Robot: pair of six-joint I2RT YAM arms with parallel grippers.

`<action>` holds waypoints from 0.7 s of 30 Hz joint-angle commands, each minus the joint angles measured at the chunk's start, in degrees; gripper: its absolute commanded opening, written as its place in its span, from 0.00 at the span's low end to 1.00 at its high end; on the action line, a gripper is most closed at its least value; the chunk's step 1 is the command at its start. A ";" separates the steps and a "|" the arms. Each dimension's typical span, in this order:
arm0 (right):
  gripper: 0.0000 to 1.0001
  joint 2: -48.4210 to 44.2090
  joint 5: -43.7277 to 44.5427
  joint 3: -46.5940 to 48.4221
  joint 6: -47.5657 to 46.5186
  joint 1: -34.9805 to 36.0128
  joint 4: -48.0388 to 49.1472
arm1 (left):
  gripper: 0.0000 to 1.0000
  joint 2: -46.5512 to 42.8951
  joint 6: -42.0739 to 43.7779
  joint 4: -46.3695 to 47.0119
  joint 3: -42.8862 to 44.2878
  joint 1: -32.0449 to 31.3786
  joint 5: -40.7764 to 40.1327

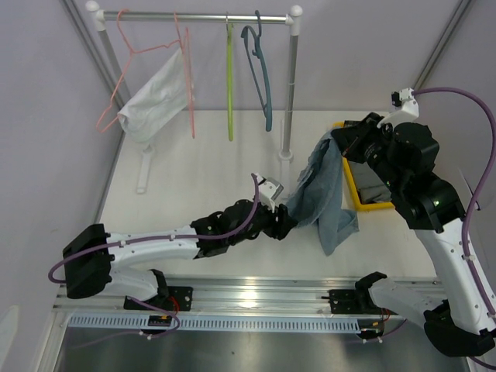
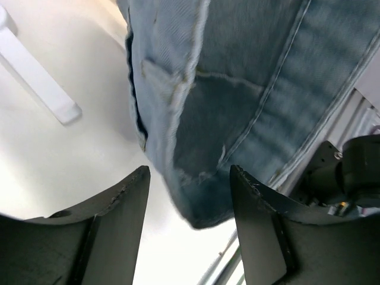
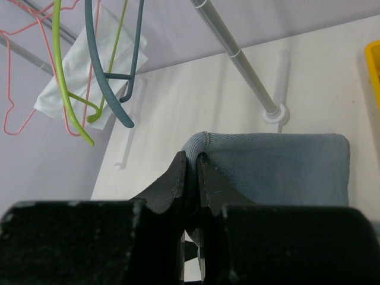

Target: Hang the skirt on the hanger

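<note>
A blue denim skirt (image 1: 324,194) hangs from my right gripper (image 1: 335,139), which is shut on its top edge and holds it above the table. In the right wrist view the fingers pinch the skirt's fold (image 3: 267,166). My left gripper (image 1: 284,220) is open beside the skirt's lower left edge. In the left wrist view the skirt's hem (image 2: 237,113) hangs just beyond the open fingers (image 2: 127,202). Several hangers hang on the rail (image 1: 201,15): a pink one (image 1: 147,54) carrying a white cloth (image 1: 155,97), a green one (image 1: 229,77) and a teal one (image 1: 262,74).
A yellow bin (image 1: 363,190) sits at the right, partly behind the right arm. The rail's right post (image 1: 290,93) stands just left of the skirt's top, with a white foot on the table. The rack's left foot (image 1: 144,167) lies on the table.
</note>
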 commanded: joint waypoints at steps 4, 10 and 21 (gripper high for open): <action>0.00 -0.89 1.61 2.58 -1.63 0.37 3.22 | 0.60 -6.26 -6.77 -0.75 -4.32 -0.47 -3.21; 0.00 -1.06 1.96 2.14 -1.63 0.37 3.31 | 0.55 -5.57 -8.17 -2.34 -4.66 -0.56 -1.11; 0.00 -2.21 4.07 2.58 -3.48 0.37 1.73 | 0.00 -7.92 -6.77 -10.31 1.66 -0.56 -3.21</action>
